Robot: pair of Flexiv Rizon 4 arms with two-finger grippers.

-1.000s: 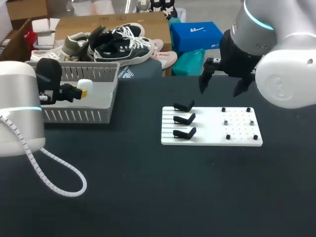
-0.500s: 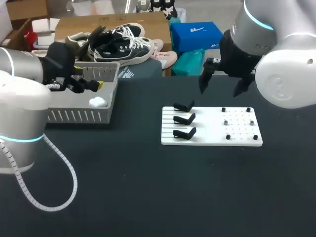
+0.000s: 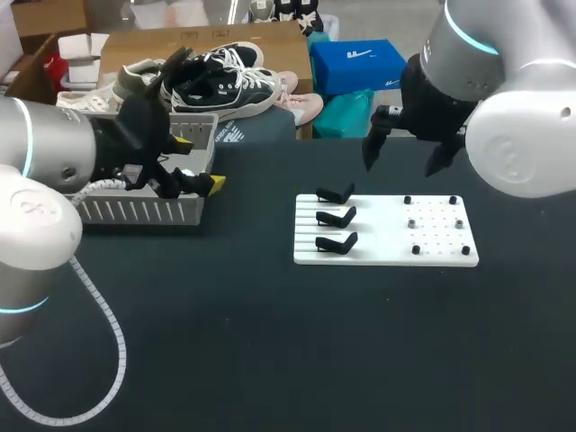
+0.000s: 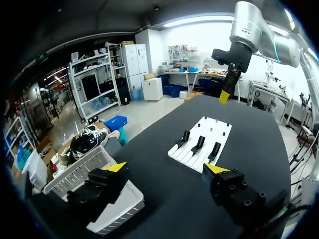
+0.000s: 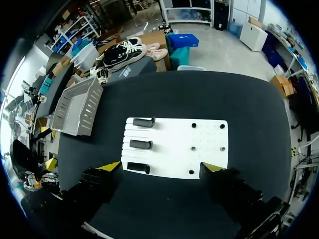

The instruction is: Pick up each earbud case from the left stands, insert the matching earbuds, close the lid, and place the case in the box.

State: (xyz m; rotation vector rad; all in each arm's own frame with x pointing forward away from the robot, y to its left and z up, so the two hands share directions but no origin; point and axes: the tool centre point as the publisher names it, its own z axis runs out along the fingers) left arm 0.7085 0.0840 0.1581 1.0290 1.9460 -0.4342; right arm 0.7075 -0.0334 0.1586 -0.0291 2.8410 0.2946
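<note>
Box (image 3: 135,211) just beside left pincer (image 3: 200,162) (spread)

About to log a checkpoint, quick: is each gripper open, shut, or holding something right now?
Left gripper: open, nothing between its fingers.
Right gripper: open, nothing between its fingers.

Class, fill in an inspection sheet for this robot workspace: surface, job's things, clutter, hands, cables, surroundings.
surface: black table with a white board on it.
job's things: three black stands on the board, all bare; grey box at the left; white earbud case in the box.
clutter: shoes and boxes at the table's back edge.
hands: left hand open at the box's right end; right hand open above the board; both hold nothing.
cables: white coiled cable loops at the table's left.
surroundings: nobody reaches over the table.
</note>
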